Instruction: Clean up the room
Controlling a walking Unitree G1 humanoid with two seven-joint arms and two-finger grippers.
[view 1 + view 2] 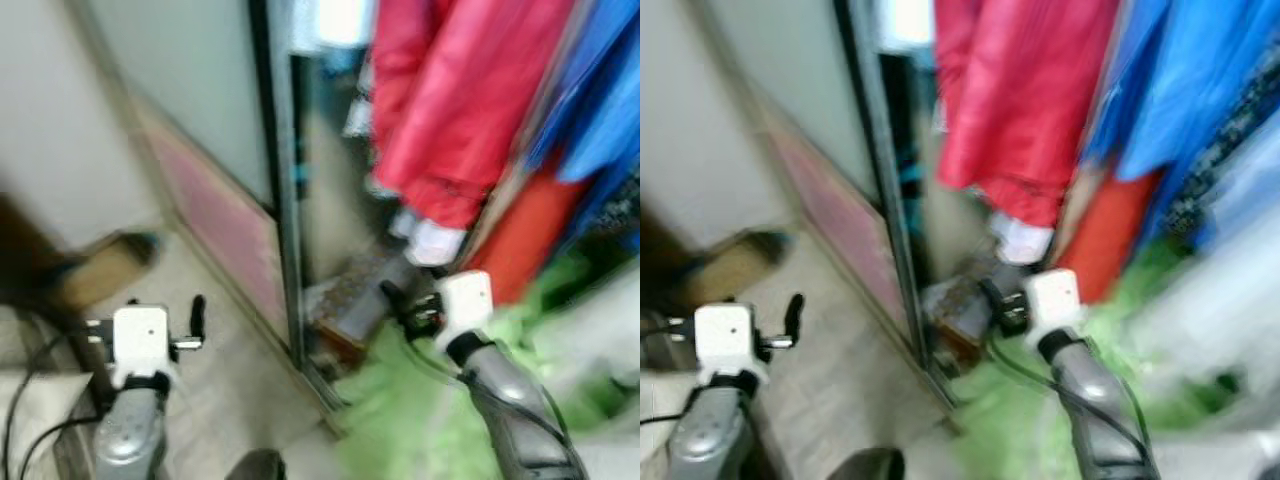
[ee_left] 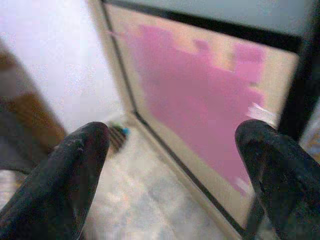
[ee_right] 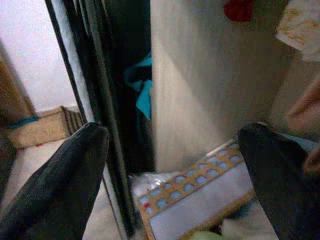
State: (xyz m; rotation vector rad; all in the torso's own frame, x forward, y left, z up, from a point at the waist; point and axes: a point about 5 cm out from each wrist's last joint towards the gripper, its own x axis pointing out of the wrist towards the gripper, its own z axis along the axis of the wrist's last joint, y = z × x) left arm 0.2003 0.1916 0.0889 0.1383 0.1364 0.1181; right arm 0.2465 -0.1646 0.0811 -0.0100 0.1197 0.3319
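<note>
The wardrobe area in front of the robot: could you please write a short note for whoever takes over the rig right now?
Left end effector: open, empty, raised over the pale floor beside the sliding door.
Right end effector: open, empty, reaching into the open wardrobe below the red garment, towards a patterned box on its floor.
Green fabric lies at the wardrobe's foot.
Done: nothing visibly tidied.
Left: pick up and clear the loose items. Head views are blurred.
</note>
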